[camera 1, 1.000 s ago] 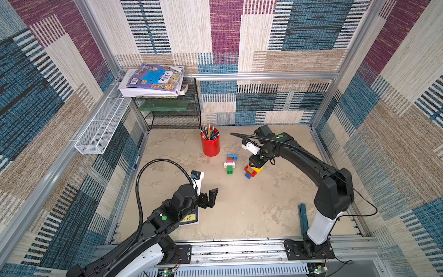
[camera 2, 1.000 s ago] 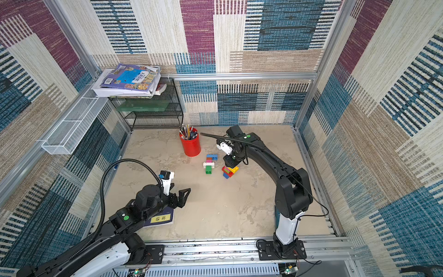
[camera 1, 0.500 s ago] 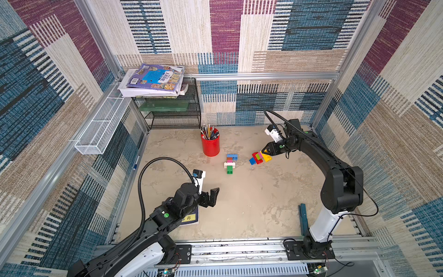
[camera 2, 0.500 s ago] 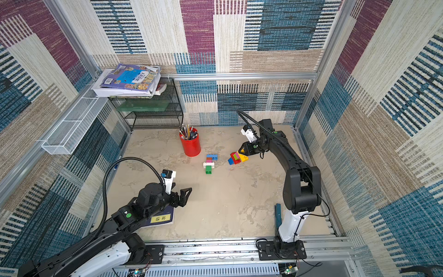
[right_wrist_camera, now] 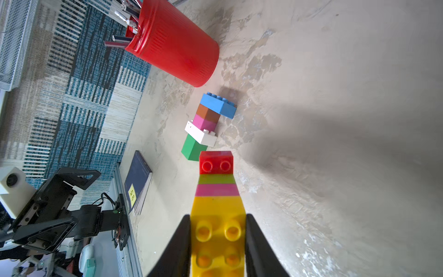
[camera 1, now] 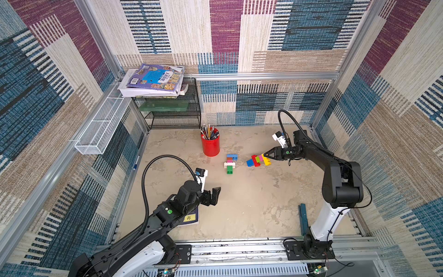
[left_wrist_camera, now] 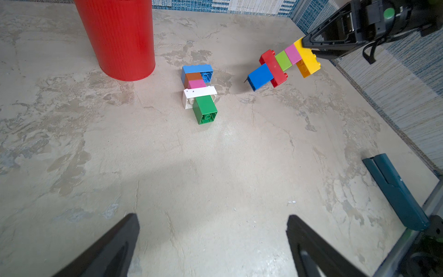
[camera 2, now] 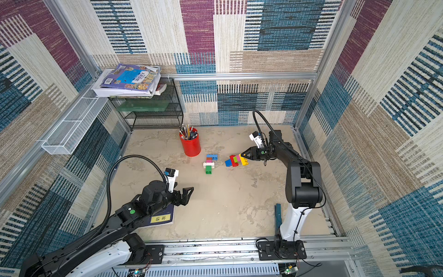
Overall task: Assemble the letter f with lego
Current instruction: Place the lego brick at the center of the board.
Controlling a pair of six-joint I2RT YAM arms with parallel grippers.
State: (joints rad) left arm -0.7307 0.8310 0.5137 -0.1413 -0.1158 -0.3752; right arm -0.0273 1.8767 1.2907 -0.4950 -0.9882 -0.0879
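Note:
Two lego stacks show. One lies on the table (camera 1: pixel 239 203): blue, brown, pink, white and green bricks (camera 1: pixel 230 163) (camera 2: pixel 209 163) (left_wrist_camera: pixel 199 92) (right_wrist_camera: pixel 208 124). The other is yellow, pink, lime, red and blue (camera 1: pixel 259 160) (camera 2: pixel 236 160) (left_wrist_camera: pixel 275 67) (right_wrist_camera: pixel 217 184). My right gripper (camera 1: pixel 264 156) (camera 2: pixel 242 154) (right_wrist_camera: pixel 217 220) is shut on its yellow end, right of the lying stack. The stack slants down, with its blue end well above the tabletop. My left gripper (camera 1: pixel 214 196) (camera 2: pixel 187 195) (left_wrist_camera: pixel 212 223) hangs open and empty, nearer the front.
A red cup of pencils (camera 1: pixel 210 145) stands just behind and left of the lying stack. A dark blue book (camera 1: pixel 190 218) lies under my left arm. A teal bar (camera 1: pixel 303 219) lies by the right arm's base. A black wire shelf (camera 1: pixel 172 115) fills the back left corner.
My right arm has swung round to the right, carrying the yellow-ended stack a short way right and back from beside the lying stack. The left arm has hardly moved.

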